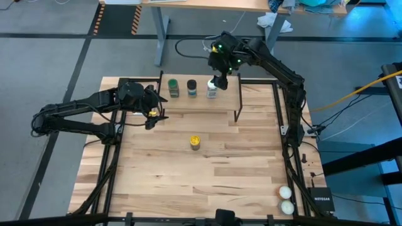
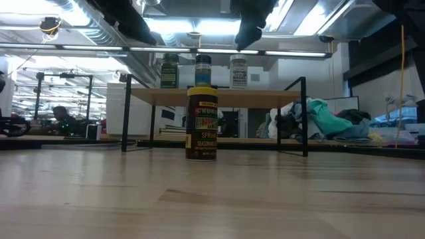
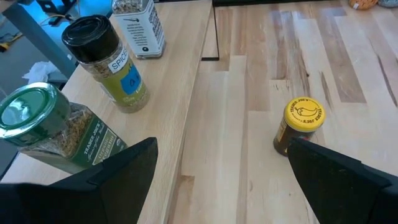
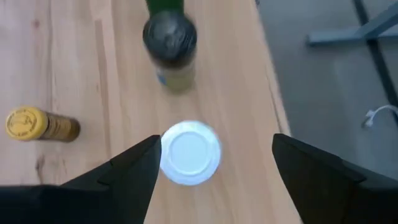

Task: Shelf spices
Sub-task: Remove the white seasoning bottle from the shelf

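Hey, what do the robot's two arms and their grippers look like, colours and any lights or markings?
Both arms are black, slender and jointed. The right arm shows small green lights near its wrist. The left gripper has a small yellow patch by its tip. In the wrist views each gripper's fingers are broad, flat, matte black wedges. No legible markings.

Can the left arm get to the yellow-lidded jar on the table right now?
Probably yes. The yellow-lidded jar stands alone on the open tabletop in front of the shelf, and the left gripper, fingers open, is nearby with nothing between them.
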Controlling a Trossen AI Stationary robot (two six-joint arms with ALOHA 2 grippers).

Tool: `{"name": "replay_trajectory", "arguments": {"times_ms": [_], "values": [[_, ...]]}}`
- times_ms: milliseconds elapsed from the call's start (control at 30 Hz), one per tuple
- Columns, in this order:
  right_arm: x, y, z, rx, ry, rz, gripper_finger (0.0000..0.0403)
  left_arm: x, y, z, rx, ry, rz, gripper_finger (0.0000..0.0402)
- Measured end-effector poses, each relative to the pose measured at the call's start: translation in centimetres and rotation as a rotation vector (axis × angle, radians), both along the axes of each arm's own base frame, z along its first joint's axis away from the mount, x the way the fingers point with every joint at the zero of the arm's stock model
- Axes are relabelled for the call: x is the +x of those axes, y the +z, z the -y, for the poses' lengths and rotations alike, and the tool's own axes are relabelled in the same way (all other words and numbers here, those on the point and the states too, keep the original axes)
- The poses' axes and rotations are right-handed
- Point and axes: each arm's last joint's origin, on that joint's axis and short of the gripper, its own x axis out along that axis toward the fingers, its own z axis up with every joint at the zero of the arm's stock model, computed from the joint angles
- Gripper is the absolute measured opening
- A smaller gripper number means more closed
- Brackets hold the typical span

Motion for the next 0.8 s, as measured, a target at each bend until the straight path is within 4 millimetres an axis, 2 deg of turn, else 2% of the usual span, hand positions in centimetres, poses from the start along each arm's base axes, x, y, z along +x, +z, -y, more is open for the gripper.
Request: {"name": "replay_trajectory", "arguments": {"times_ms": [200,367,667,800], "values": [[0.8,-3.2,0.4,0.022,-0.009,-0.101,0.0315,0.0,0.0,0.0,0.002,-0.001,-0.001,0.0351],[1.1,-4.9,0.7,0.008,-0.015,-0.145,0.0315,0.0,0.0,0.0,0.003,-0.002,-0.001,0.0351],[1.3,-5.8,0.7,0.027,0.032,-0.146,0.0312,0.0,0.0,0.0,0.015,-0.010,-0.003,0.0351],[1.4,-5.7,0.7,0.035,0.053,-0.131,0.0280,0.0,0.0,0.0,0.020,-0.012,0.000,0.0351]]}}
